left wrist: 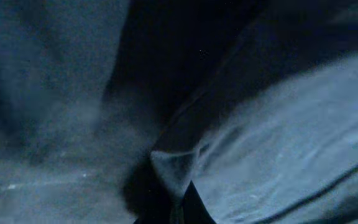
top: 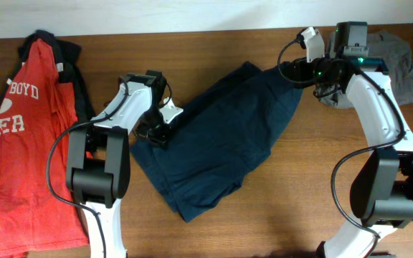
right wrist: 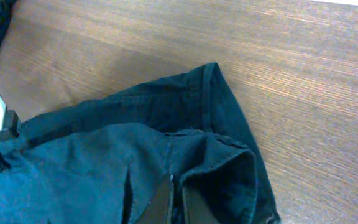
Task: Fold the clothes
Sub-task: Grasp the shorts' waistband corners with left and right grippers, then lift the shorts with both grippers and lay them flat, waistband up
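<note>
I see navy shorts (top: 214,140) spread mid wooden table (top: 285,215); left gripper (top: 158,133) clenched on their left edge, cloth fills its wrist view; right gripper (top: 292,70) pinching the far right corner; red T-shirt (top: 27,143) far left; grey garment (top: 400,64) top right.

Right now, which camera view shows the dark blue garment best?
The overhead view: it shows nearly the whole dark blue garment spread out. The right wrist view shows only part of it; the left wrist view shows only dark, blurred folds, very close.
</note>
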`<state>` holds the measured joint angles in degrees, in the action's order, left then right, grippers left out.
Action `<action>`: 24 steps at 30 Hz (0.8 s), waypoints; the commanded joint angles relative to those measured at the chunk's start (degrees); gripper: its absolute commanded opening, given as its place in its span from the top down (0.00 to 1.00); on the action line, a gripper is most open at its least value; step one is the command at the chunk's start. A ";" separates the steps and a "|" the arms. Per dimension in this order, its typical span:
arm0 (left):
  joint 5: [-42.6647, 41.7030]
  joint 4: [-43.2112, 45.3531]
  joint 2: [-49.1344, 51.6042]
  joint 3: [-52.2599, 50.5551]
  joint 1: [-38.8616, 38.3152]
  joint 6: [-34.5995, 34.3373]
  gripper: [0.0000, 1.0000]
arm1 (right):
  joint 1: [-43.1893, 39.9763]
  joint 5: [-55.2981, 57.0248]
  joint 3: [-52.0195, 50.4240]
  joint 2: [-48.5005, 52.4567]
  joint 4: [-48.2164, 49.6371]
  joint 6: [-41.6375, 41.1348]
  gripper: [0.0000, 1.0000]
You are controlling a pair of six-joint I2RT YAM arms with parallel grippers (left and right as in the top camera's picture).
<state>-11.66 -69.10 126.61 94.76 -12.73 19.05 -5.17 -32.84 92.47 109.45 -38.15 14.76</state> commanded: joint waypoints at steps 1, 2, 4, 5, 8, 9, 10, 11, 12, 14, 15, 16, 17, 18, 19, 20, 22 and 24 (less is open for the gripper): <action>-3.98 -1.79 -1.55 9.99 0.04 -1.97 0.99 | -0.52 -0.96 4.44 -3.32 -1.01 -0.50 0.96; -3.85 -3.19 -2.38 14.45 0.15 -2.82 0.99 | -0.96 -0.94 5.95 -4.13 -2.32 -0.72 0.96; -2.69 -4.94 -4.07 22.12 0.44 -4.83 0.99 | -2.03 -0.94 8.74 -5.07 -5.60 -1.20 0.96; -1.33 -5.35 -5.14 26.12 0.70 -6.27 0.99 | -2.54 -0.98 9.79 -5.51 -6.93 -1.77 0.96; 2.91 -5.81 -8.24 36.68 1.51 -9.40 0.99 | -4.57 -0.50 12.92 -7.02 -11.76 -4.02 0.96; 3.63 -5.99 -8.94 39.08 1.81 -9.40 0.99 | -5.18 -0.52 13.62 -7.58 -12.72 -4.68 0.96; 4.55 -6.27 -9.66 41.62 2.16 -9.40 0.99 | -5.75 -0.52 14.25 -8.22 -13.57 -5.22 0.96; 6.05 -6.93 -10.62 44.76 2.71 -9.40 0.99 | -6.86 -0.50 15.93 -9.62 -15.41 -5.46 0.96; 7.26 -7.58 -11.37 46.80 3.15 -9.40 0.99 | -7.26 -0.50 16.68 -10.23 -16.17 -5.46 0.96; 8.66 -8.41 -12.83 49.37 3.96 -9.40 0.99 | -8.11 0.33 18.75 -12.13 -18.18 -5.88 0.96; 8.74 -8.52 -13.53 50.07 4.37 -9.40 0.99 | -8.50 1.07 19.82 -13.09 -19.26 -5.88 0.96; 8.72 -8.57 -14.91 50.90 5.03 -9.42 0.99 | -8.92 2.36 21.35 -14.80 -20.94 -5.88 0.96; 8.85 -8.55 -16.11 51.19 5.46 -9.94 0.99 | -9.18 2.95 22.23 -16.09 -21.97 -5.88 0.96; 9.46 -8.55 -17.33 51.25 5.84 -10.82 0.99 | -9.22 3.72 22.93 -17.35 -22.86 -5.86 0.96; 9.92 -8.57 -18.84 51.25 6.14 -10.88 0.99 | -9.22 4.52 23.47 -18.88 -23.71 -5.88 0.96; 10.25 -8.66 -20.17 51.25 6.27 -10.86 0.99 | -9.20 4.92 23.82 -20.15 -24.24 -5.90 0.96; 11.10 -9.03 -23.15 51.25 6.25 -10.88 1.00 | -9.20 5.07 24.02 -23.32 -25.27 -5.95 0.95; 11.23 -9.57 -26.43 51.25 6.25 -10.86 0.99 | -9.22 5.07 24.02 -25.94 -26.36 -6.75 0.95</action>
<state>-5.23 -78.35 106.89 144.88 -8.16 9.45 -12.88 -31.94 114.96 87.61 -63.81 8.93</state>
